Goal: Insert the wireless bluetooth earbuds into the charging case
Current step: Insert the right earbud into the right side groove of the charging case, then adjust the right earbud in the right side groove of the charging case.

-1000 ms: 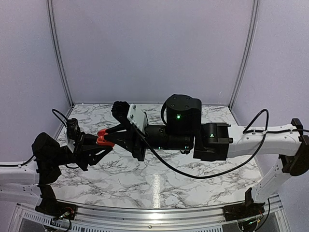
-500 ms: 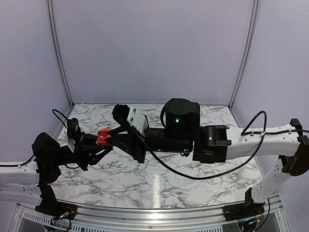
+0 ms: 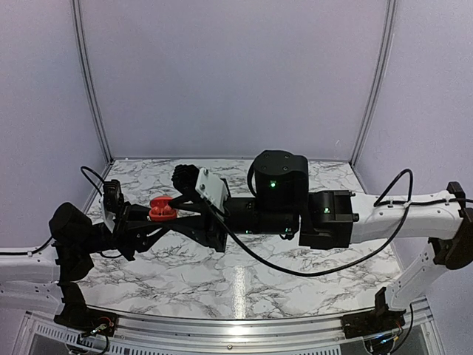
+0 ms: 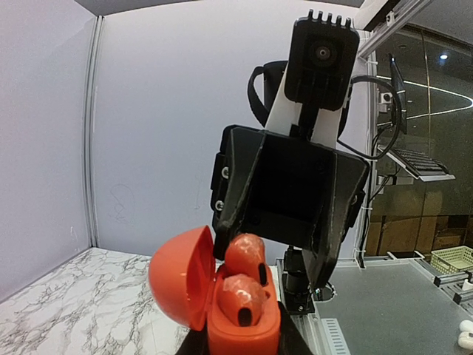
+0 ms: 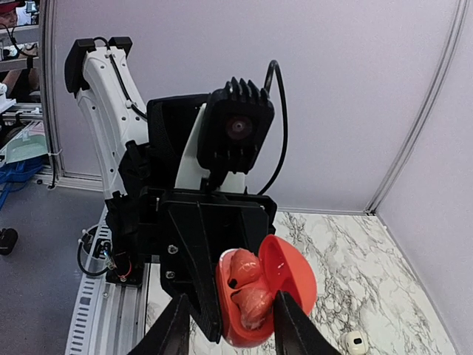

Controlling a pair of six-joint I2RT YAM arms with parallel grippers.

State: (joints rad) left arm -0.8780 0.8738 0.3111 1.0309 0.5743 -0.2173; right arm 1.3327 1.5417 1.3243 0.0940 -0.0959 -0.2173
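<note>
The red charging case (image 4: 244, 329) hangs above the table with its lid (image 4: 181, 277) swung open, and my left gripper (image 4: 240, 346) is shut on its body. Two red earbuds lie in its sockets, one (image 4: 246, 259) above the other (image 4: 240, 299); the upper one stands out a little more. My right gripper (image 5: 233, 329) faces the case (image 5: 255, 336) head-on, open, with a finger on each side of it. Both earbuds (image 5: 242, 268) (image 5: 255, 303) also show in the right wrist view. In the top view the case (image 3: 162, 209) sits where the two grippers meet, at the left.
A small white object (image 5: 355, 342) lies on the marble table (image 3: 244, 274) below the case. The right arm (image 3: 384, 214) stretches across the middle of the table. Grey walls close off the back and both sides.
My right gripper's fingers have spread apart and let go of the upper earbud, which now rests in the case. The left gripper still holds the case in the same spot.
</note>
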